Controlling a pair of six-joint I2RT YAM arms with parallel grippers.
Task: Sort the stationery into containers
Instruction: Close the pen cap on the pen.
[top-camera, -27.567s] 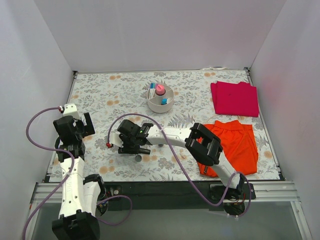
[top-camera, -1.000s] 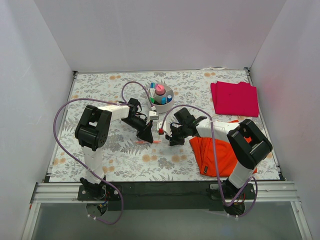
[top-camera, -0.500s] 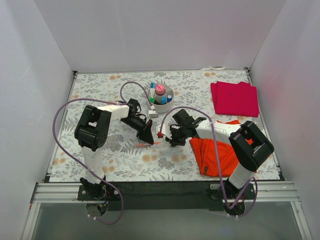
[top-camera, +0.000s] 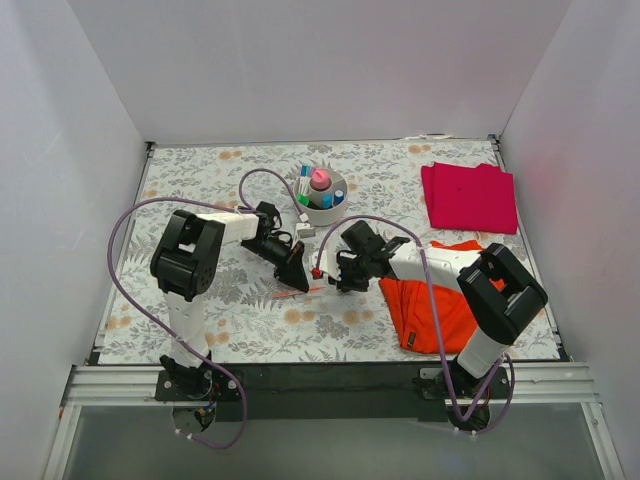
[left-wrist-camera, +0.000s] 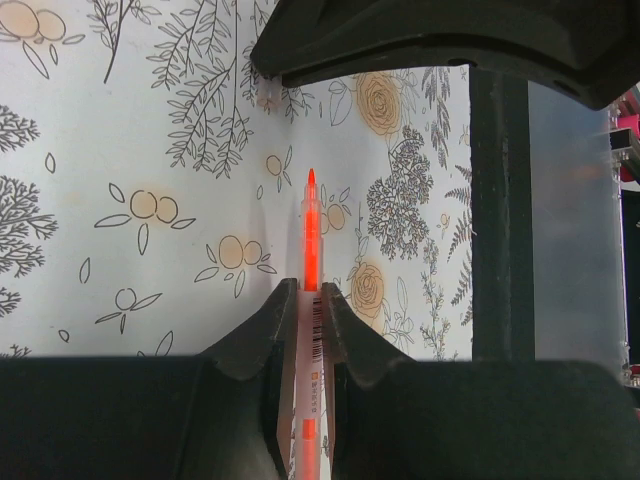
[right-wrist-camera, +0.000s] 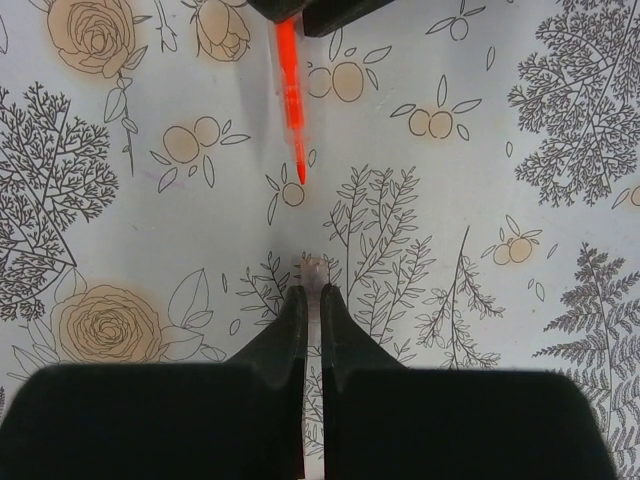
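— What is the left gripper (left-wrist-camera: 310, 292) doing?

— It is clamping the orange-pink pen (left-wrist-camera: 311, 225). Its fingers (left-wrist-camera: 283, 320) are pinching the white barcoded barrel, and the orange tip is pointing toward the top of the left wrist frame, over the floral table (left-wrist-camera: 120, 130).

— And the right gripper (right-wrist-camera: 310, 295)?

— Its jaws are sitting almost together. A thin pale strip is showing between them, but whether that is a pen or the table cannot be told. In the right wrist frame the orange tip is pointing down from the upper middle at those fingertips, near them but apart.

— Where are the two grippers sitting overhead?

— They are facing each other at the centre of the frame. Just above them the bowl (top-camera: 321, 216) is holding the pink-capped bottle (top-camera: 320, 180) and capped markers (top-camera: 304, 188).

— Anything around them?

— The right arm is reaching across the orange cloth (top-camera: 440, 305) at lower right; the magenta cloth (top-camera: 470, 198) is lying at upper right.
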